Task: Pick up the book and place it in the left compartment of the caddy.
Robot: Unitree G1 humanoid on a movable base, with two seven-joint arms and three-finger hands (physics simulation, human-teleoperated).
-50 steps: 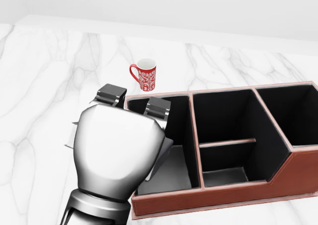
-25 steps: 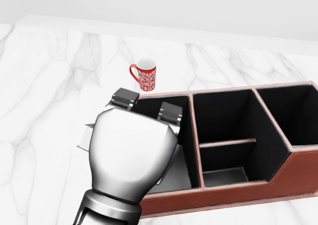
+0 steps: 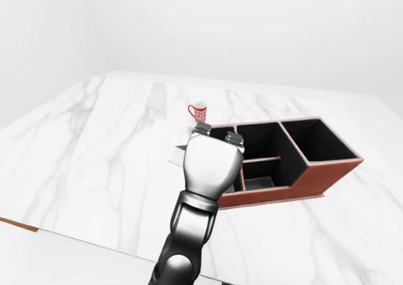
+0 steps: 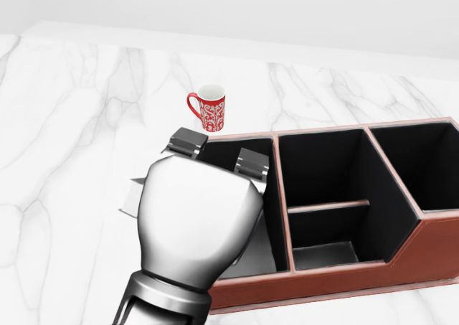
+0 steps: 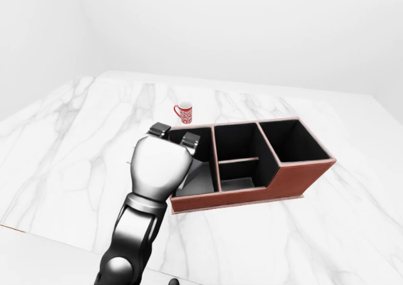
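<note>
My left hand [image 4: 219,153] hangs over the left end of the brown caddy [image 4: 323,133], its back filling the lower middle of the head view. Its fingers [image 4: 251,163] curl over the top edge of the book, a pale grey slab. One corner of the book [image 4: 132,197] sticks out to the left of the hand. Its lower part [image 5: 200,179] is held above the caddy's left compartment [image 4: 219,147]. The hand hides most of the book and where the fingers grip it. The right hand does not show.
A red patterned mug [image 4: 209,108] stands on the white marble table [image 4: 72,124] just above the caddy's left end. The caddy has a middle compartment [image 4: 323,189] split by a low divider and a right compartment [image 4: 419,163], both black inside.
My left hand has moved to the right with the book, from beside the caddy's left wall to over the left compartment. The caddy and the mug have stayed put.
</note>
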